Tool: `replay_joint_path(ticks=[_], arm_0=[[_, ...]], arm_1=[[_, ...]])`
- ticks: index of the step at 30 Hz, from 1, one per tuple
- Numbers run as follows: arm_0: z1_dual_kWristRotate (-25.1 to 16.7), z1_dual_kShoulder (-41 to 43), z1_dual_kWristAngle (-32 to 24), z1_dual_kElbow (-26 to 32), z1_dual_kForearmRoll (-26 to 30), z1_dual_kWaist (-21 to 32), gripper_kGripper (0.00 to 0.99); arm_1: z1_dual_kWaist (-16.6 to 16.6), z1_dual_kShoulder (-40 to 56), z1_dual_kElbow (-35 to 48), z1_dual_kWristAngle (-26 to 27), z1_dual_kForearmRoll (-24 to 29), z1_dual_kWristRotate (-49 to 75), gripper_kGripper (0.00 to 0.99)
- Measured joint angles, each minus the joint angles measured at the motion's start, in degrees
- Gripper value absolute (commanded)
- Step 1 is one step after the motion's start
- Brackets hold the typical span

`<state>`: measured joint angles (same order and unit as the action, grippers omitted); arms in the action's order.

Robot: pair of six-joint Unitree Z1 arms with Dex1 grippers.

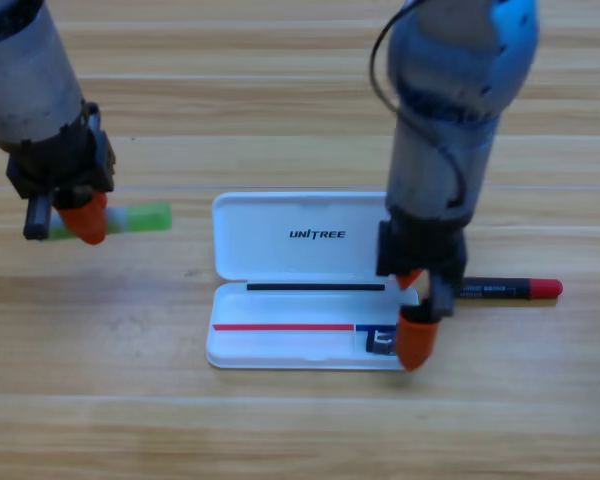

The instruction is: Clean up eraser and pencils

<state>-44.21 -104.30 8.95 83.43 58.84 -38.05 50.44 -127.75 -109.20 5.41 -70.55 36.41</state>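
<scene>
The eraser (380, 341), a small black block with white markings, lies in the right end of the lower tray of the open white case (280, 345). My right gripper (413, 308) points down at the case's right edge, open, its lower jaw just right of the eraser. The black pencil (505, 290) with a red end lies on the table right of the case, partly behind this gripper. The pale pencil (140, 218) with the green end is held up left of the case. My left gripper (85, 220) is raised and closed on its left part.
The case's lid (300, 235), marked UNITREE, lies flat open behind the tray. The wooden table (300, 430) stretches around the case.
</scene>
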Motion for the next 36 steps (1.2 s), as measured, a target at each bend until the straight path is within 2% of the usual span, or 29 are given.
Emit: replay_joint_path(ticks=[7,11,15,20,24,36], arm_0=[[0.2,-1.3,-1.2,2.0,0.0,-2.6,0.0],[1.1,-4.4,-2.2,3.5,0.0,-5.0,0.0],[2.7,-8.0,-3.1,5.6,0.0,-7.3,0.0],[3.3,-11.9,-3.7,8.6,0.0,-9.7,0.0],[3.4,-14.3,-4.0,10.0,0.0,-10.6,0.0],[3.4,-18.4,-5.1,13.5,0.0,-11.4,0.0]], arm_1=[[-1.2,12.9,10.1,-0.1,-1.2,0.0,0.99],[-4.2,14.2,14.8,-2.0,-0.9,4.1,0.99],[-8.0,13.9,18.5,-2.7,1.5,9.7,0.989],[-11.0,12.6,18.5,-2.7,6.1,14.8,0.985],[-12.0,10.7,18.3,-2.7,9.8,18.9,0.985],[-12.7,2.2,12.9,-2.9,12.1,25.0,0.986]])
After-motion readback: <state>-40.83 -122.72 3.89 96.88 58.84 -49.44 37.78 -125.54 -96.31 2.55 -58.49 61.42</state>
